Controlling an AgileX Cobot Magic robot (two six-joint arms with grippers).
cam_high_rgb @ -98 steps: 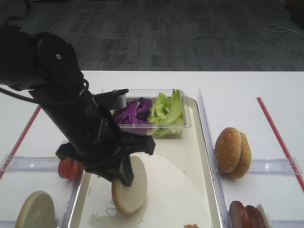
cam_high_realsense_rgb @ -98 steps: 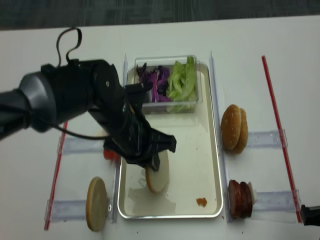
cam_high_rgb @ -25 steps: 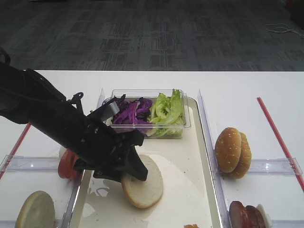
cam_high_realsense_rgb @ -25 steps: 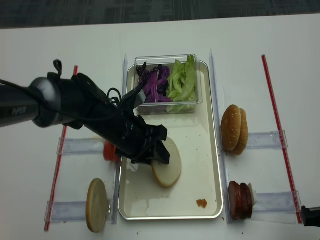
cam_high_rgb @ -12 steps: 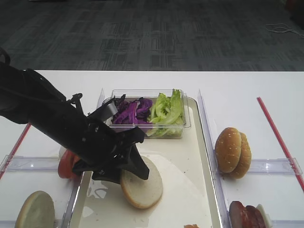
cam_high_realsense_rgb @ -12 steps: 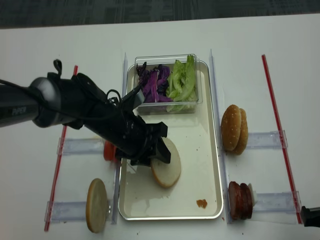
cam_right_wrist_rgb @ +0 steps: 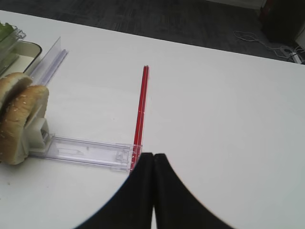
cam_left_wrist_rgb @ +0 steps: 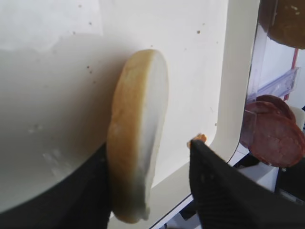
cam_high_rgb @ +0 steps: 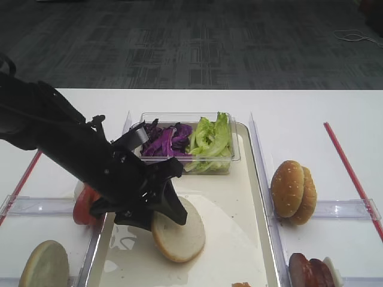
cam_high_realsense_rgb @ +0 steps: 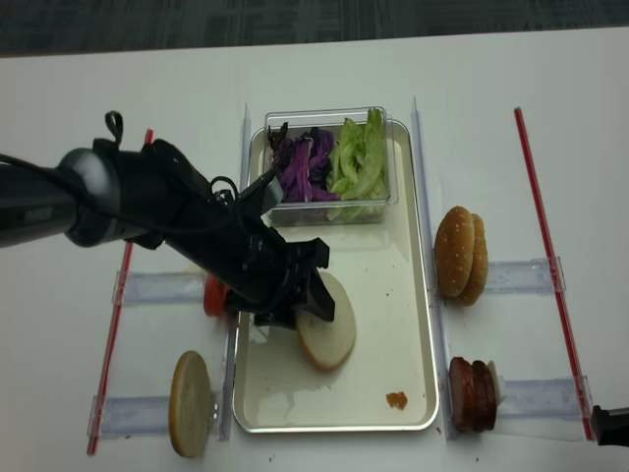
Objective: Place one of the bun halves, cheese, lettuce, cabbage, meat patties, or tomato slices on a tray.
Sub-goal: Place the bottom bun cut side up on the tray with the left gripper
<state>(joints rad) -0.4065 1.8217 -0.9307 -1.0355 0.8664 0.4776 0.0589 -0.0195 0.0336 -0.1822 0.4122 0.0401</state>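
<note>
The white table (cam_high_realsense_rgb: pixel 324 74) carries the tray (cam_high_realsense_rgb: pixel 413 295) at its middle, a clear rail with tomato slices (cam_high_realsense_rgb: pixel 213 296) and a bun half (cam_high_realsense_rgb: pixel 190 403) to the left, and golden buns (cam_high_realsense_rgb: pixel 460 253) and meat patties (cam_high_realsense_rgb: pixel 472 393) to the right, with a red strip on each side.

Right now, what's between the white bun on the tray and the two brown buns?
Just bare tray, then its right rim and a clear plastic rail. Nothing else lies between the bun half and the brown buns. The overhead view shows it best.
</note>
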